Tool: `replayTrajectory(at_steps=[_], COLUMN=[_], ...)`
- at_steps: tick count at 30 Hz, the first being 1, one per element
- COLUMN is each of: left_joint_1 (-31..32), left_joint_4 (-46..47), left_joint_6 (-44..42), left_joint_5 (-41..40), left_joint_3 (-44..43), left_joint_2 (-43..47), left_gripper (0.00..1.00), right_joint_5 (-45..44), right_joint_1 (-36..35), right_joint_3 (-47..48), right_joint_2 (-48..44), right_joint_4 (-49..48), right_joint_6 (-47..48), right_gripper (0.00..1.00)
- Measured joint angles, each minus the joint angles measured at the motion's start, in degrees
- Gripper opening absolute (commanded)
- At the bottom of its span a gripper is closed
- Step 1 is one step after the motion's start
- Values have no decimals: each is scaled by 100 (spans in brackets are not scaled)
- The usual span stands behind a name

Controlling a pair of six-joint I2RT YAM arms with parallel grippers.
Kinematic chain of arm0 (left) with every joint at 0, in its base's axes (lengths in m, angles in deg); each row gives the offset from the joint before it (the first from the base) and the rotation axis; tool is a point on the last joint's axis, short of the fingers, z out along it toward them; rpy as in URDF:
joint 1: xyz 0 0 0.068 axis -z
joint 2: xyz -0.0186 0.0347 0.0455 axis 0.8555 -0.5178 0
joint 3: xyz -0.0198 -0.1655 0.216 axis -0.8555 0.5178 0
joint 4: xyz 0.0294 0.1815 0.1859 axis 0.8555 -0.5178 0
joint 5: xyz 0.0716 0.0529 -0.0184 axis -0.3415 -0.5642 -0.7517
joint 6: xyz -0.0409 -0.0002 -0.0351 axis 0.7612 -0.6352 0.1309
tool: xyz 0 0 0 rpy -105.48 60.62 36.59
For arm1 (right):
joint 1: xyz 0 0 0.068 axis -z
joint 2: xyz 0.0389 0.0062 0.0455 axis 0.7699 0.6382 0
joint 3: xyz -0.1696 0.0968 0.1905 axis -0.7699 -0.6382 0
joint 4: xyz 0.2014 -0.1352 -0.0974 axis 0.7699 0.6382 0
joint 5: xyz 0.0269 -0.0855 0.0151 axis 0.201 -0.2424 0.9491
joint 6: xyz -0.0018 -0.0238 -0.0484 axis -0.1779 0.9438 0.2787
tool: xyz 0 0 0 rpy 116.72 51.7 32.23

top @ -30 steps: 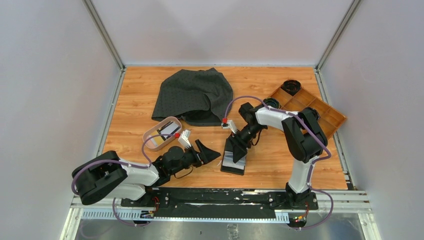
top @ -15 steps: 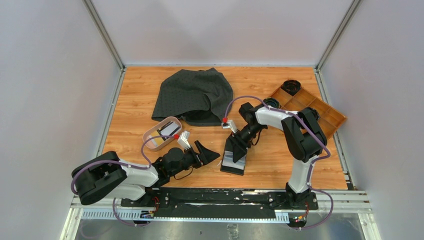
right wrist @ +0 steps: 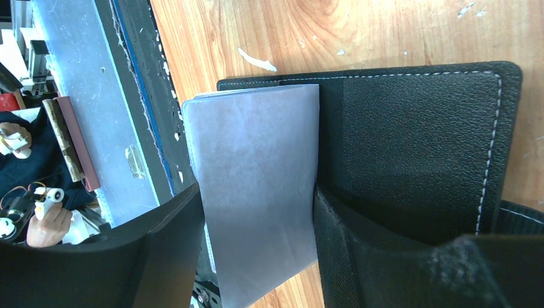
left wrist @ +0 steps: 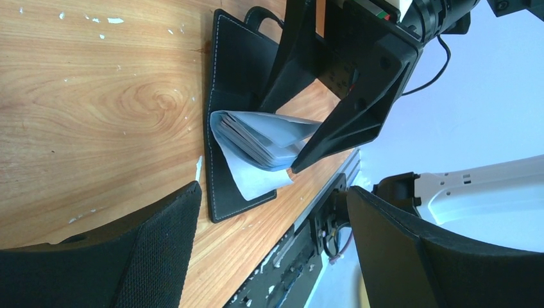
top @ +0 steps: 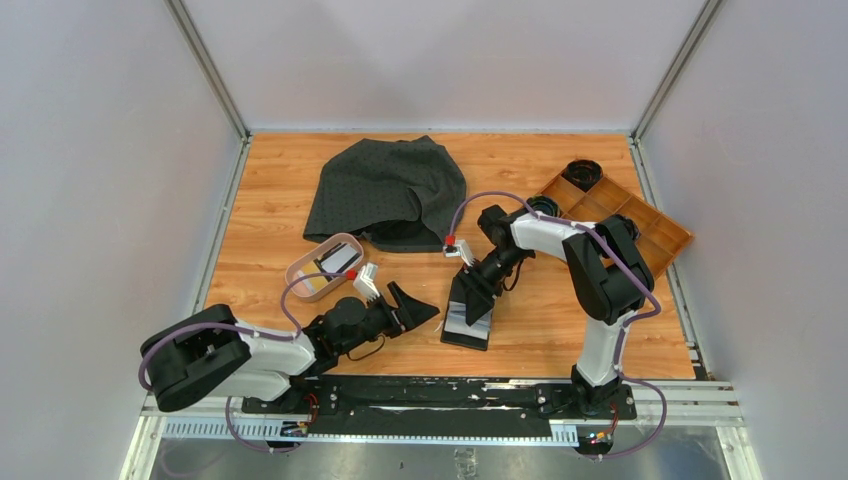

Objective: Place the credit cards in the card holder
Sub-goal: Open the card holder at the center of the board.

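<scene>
The card holder (top: pixel 466 333) lies open near the table's front edge, black leather (right wrist: pixel 410 128) underneath and greyish-blue pockets (right wrist: pixel 256 141) on top. My right gripper (top: pixel 468 300) comes down on it. Its fingers close on the two sides of the pocket stack (left wrist: pixel 263 138), which bulges up between them. My left gripper (top: pixel 420 300) hovers just left of the holder, open and empty, pointing at it. In the left wrist view its fingers (left wrist: pixel 160 244) frame the holder (left wrist: pixel 237 77). The credit cards (top: pixel 338 259), grey and yellowish, lie in the pink oval dish (top: pixel 300 272) behind the left arm.
A crumpled dark cloth (top: pixel 390 190) lies at the back centre. A wooden compartment tray (top: pixel 620 215) sits at the back right with a black round thing (top: pixel 582 172) in one corner. The metal rail (top: pixel 450 395) runs along the near edge, close to the holder.
</scene>
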Motion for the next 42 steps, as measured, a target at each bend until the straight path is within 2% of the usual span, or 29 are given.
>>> replayTrajectory(at_steps=[5, 10, 18, 22, 27, 32, 42], left_joint_1=[61, 70, 70, 72, 138, 188, 247], left_joint_4=[2, 20, 179, 651, 1668, 2806, 3108], left_joint_6=[24, 87, 214, 304, 551, 940, 1054], left_joint_5=[-59, -138, -179, -81, 81, 201, 181], left_joint_3=[0, -13, -212, -356, -459, -492, -492], left_joint_2=[-9, -197, -739, -1305, -2354, -3388, -3587], left_gripper=[86, 81, 68, 63, 50, 48, 40], right_joint_5=[0, 0, 15, 13, 13, -33, -28], right_joint_1=[0, 0, 13, 15, 20, 20, 20], right_joint_3=[2, 15, 31, 33, 33, 33, 33], right_joint_2=[0, 15, 39, 42, 44, 66, 66], right_joint_4=[-2, 11, 35, 37, 37, 63, 92], right_joint_6=[0, 0, -2, -7, -15, -15, -13], right_gripper=[46, 46, 48, 55, 64, 69, 69])
